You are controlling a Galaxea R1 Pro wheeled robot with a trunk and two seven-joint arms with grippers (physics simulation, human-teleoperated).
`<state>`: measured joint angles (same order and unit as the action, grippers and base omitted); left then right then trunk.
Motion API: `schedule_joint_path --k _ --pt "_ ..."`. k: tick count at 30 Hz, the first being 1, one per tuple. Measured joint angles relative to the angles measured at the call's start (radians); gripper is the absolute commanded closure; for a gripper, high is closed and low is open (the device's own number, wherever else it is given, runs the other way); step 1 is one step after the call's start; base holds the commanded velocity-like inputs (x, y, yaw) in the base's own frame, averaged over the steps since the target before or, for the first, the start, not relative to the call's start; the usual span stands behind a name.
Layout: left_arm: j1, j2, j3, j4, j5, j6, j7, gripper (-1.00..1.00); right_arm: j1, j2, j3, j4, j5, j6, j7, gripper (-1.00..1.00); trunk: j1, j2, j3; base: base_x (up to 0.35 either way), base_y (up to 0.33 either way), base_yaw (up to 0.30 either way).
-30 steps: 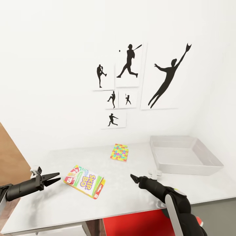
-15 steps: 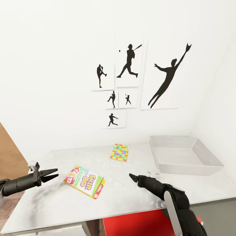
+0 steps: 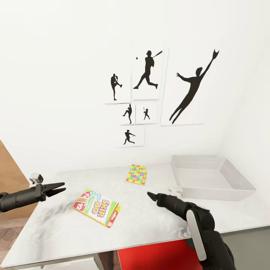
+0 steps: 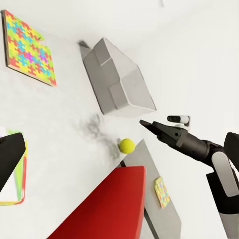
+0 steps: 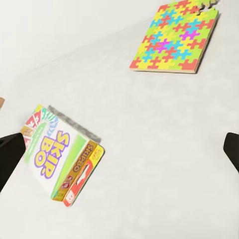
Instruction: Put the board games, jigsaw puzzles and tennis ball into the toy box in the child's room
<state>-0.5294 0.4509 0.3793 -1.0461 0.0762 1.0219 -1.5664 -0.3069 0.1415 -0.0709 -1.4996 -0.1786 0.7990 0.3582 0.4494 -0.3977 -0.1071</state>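
Lower left of the head view, there's the left arm (image 3: 17, 198), a slim matte-black tube narrowing into the left gripper (image 3: 60, 187), two pointed black fingers like a beak. On top sits a small white-and-grey camera block (image 3: 35, 178). Lower right now, the right arm (image 3: 198, 232), much bulkier, glossy black rounded shells with a pale grey strip down the forearm. It tapers to the right gripper (image 3: 150, 195), a sharp black tip. From the left wrist view, that right arm (image 4: 209, 154) shows the same black casing, grey panel and a little white camera box (image 4: 178, 119).
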Motion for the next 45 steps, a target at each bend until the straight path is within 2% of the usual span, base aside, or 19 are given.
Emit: schedule_joint_path --k 23,33,45 --pt "-0.008 -0.006 -0.006 -0.005 0.001 0.004 0.000 -1.00 -0.032 0.000 0.001 0.003 0.002 0.009 -0.002 -1.00 0.000 0.000 0.000 0.000 0.000 0.000" --pt "-0.042 -0.009 -0.007 -0.005 -0.005 0.003 0.000 -1.00 -0.124 0.001 0.002 0.057 0.009 0.038 -0.039 -1.00 0.000 0.000 0.000 0.000 0.000 0.000" --pt "-0.088 -0.029 -0.012 -0.005 -0.010 0.002 0.000 -1.00 -0.255 0.032 0.011 0.162 0.008 0.078 -0.123 -1.00 0.000 0.000 0.000 0.000 0.000 0.000"
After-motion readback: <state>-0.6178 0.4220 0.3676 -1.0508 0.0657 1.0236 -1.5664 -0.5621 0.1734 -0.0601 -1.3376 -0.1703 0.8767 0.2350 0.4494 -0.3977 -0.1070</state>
